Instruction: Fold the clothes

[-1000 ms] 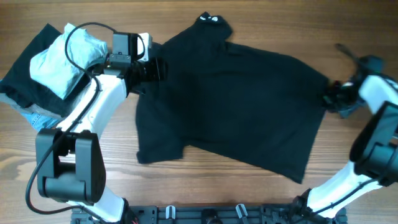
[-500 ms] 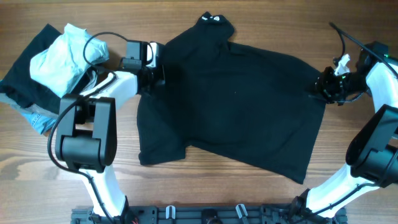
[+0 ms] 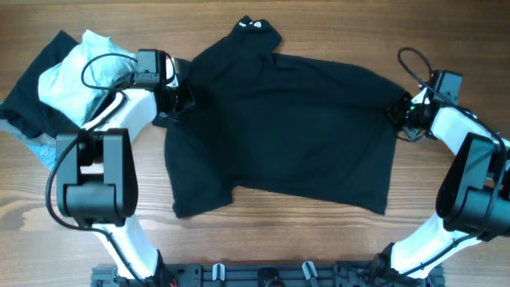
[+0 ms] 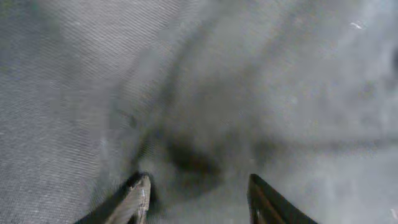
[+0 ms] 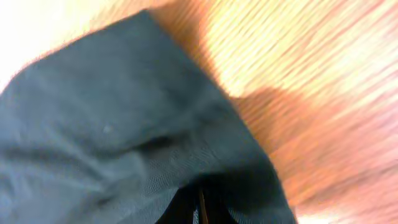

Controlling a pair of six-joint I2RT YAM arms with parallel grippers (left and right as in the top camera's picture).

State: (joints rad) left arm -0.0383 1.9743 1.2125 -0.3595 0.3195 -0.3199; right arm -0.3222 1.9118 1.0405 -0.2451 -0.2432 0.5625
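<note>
Black T-shirt (image 3: 295,127) on your wooden counter (image 3: 319,247) has slid toward the left arm, right tool (image 5: 199,208) pinched on its edge, left tool (image 4: 199,199) spread apart over bunched cloth, so you are probably straightening before the first fold.

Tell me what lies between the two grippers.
Only the black shirt, spread on the table, spans from the left gripper to the right gripper; the overhead view shows it.
</note>
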